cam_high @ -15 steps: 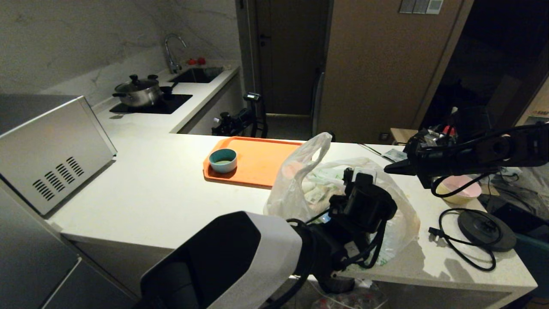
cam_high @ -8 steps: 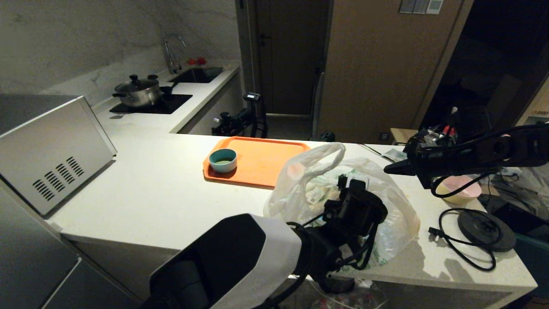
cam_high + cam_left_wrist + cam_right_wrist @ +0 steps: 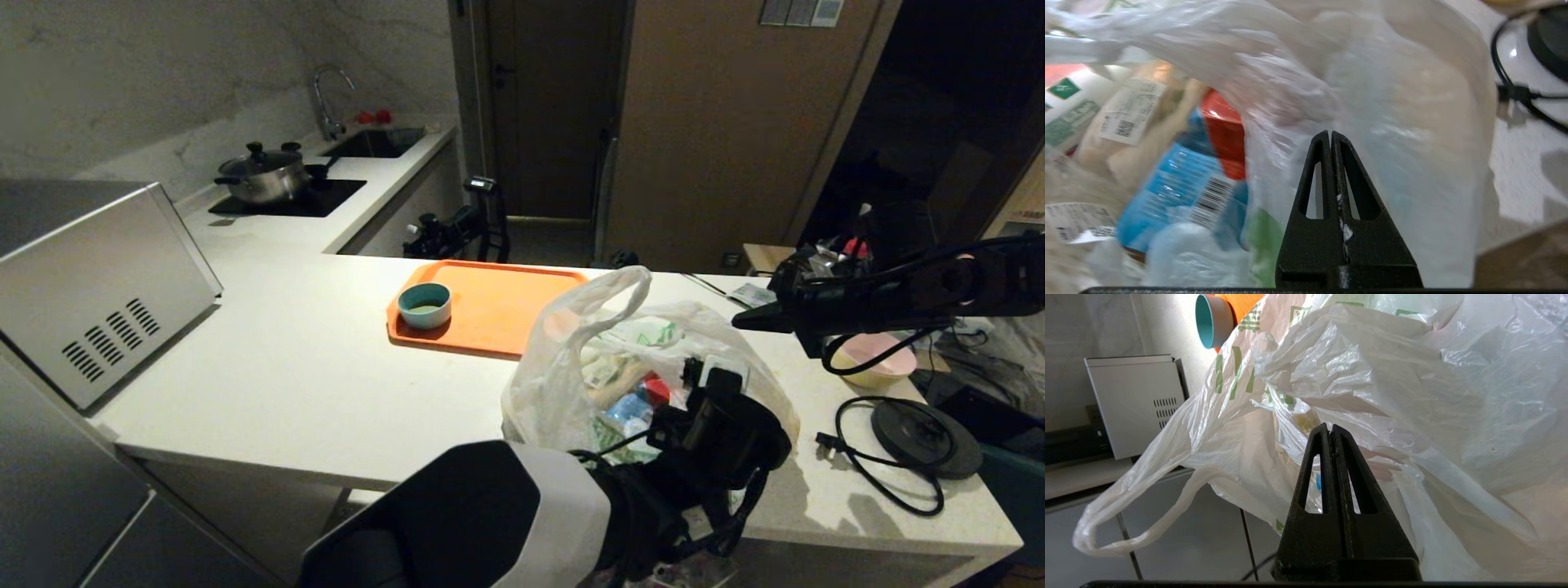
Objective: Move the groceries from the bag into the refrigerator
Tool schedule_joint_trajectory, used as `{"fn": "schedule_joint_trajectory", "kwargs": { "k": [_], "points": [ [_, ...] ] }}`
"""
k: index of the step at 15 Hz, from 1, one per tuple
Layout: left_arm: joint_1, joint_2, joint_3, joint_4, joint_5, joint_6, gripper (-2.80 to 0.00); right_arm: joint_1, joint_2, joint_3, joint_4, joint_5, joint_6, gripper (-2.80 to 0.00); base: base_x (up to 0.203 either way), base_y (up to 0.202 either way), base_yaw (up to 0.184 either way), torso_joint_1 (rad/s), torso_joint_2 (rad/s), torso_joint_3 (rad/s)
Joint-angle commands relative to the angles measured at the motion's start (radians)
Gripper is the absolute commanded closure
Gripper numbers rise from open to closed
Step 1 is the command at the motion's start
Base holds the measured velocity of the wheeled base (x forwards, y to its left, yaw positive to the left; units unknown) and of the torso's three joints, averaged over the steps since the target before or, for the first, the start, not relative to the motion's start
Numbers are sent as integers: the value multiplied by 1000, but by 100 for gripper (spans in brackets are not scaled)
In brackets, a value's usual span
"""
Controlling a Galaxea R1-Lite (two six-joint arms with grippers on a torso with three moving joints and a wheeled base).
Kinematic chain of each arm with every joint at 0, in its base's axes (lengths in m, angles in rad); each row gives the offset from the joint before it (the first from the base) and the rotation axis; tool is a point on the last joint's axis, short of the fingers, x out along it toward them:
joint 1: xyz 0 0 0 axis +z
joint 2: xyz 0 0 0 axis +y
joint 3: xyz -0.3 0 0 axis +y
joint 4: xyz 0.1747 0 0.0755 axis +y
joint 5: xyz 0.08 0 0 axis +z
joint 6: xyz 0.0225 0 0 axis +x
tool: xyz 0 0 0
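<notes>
White stone counter (image 3: 310,367) fills the middle of the head view, dim under low light. At the left edge of the frame sits a silver box with vent slots (image 3: 98,286). Right of centre stands the bag (image 3: 563,367), crinkly translucent white plastic with green print, its mouth gaping upward and one tie handle (image 3: 608,290) looping up toward the centre. Just behind the bag, toward the upper middle, lies an orange tray (image 3: 498,306) carrying a small teal bowl (image 3: 424,305) at its left end.

Inside the bag the groceries (image 3: 624,384) are heaped together: pale beige lumps with printed labels, a red-capped item and a blue-labelled bottle (image 3: 1180,192).

Left arm rises from the bottom centre of the frame, its wrist at the bag's near right side. The left end effector (image 3: 1332,136) is clenched, its two fingertips pressed together against the bag's plastic wall; whether any film is pinched between them cannot be told.

Right arm reaches in from the right edge, level above the counter. The right end effector (image 3: 1331,430) is also clenched with nothing between its tips, pointing at the bag's crumpled side.

At lower right lies a black kettle base (image 3: 927,437) with a looped cord, and a pink bowl (image 3: 873,363) just behind it.
</notes>
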Motion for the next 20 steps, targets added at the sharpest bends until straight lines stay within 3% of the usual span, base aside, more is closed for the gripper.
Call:
{"fn": "schedule_joint_trajectory", "kwargs": {
  "k": [1,6,11,14,20],
  "points": [
    [1,13,-1,-10,6,17,0,0,-1,0,0,4,4,0,0,0,0,0,0,0],
    [53,-51,-2,-10,10,17,0,1,2,0,-1,4,4,0,0,0,0,0,0,0],
    [101,12,-2,-13,48,60,0,1,-1,1,0,4,4,0,0,0,0,0,0,0],
    [75,25,-2,-74,57,82,0,1,5,2,0,4,5,0,0,0,0,0,0,0],
    [-12,30,-2,-82,49,85,0,1,-1,11,0,4,6,0,0,0,0,0,0,0]
  ]
}}
